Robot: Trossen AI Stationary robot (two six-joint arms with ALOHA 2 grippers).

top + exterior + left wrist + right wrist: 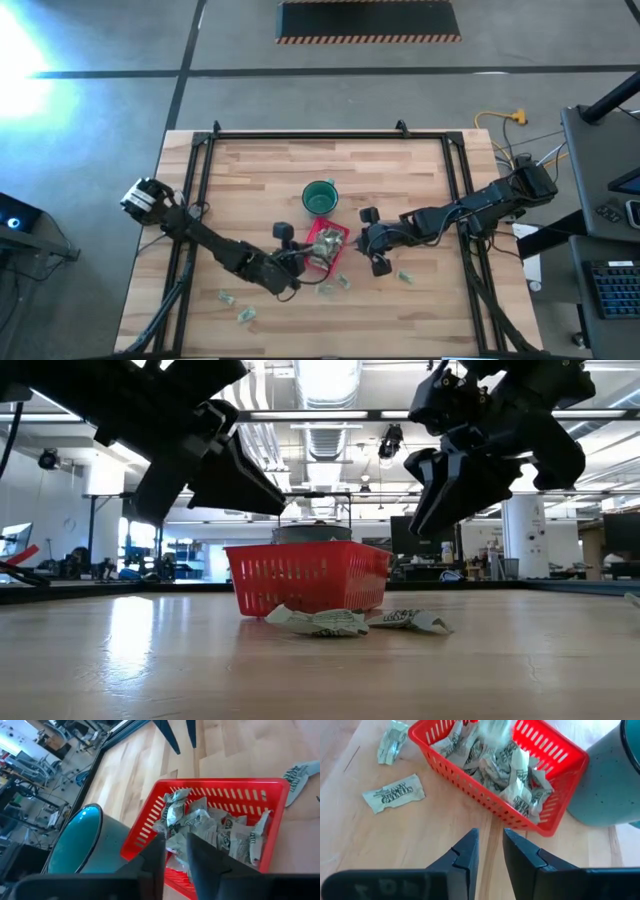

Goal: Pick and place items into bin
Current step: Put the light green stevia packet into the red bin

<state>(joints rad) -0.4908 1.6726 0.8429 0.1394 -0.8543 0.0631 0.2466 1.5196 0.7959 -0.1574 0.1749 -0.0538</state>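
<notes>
The red bin (327,240) stands on the table near the middle, heaped with pale green-and-white wrapped items (210,827). My left gripper (175,857) hovers open over the bin's rim on its near-left side, nothing between its fingers. My right gripper (490,850) hangs open just off the bin's right side, over bare wood. A blurred item (492,727) shows over the bin's far part. Loose items lie flat on the table: two before the bin (320,622) (405,620), one to the right (404,276), two at the near left (228,297) (245,315).
A round dark-green cup (320,197) stands right behind the bin, close to its far wall. A black frame (205,150) runs along the table's left, far and right sides. Bare wood lies at the far left and near right.
</notes>
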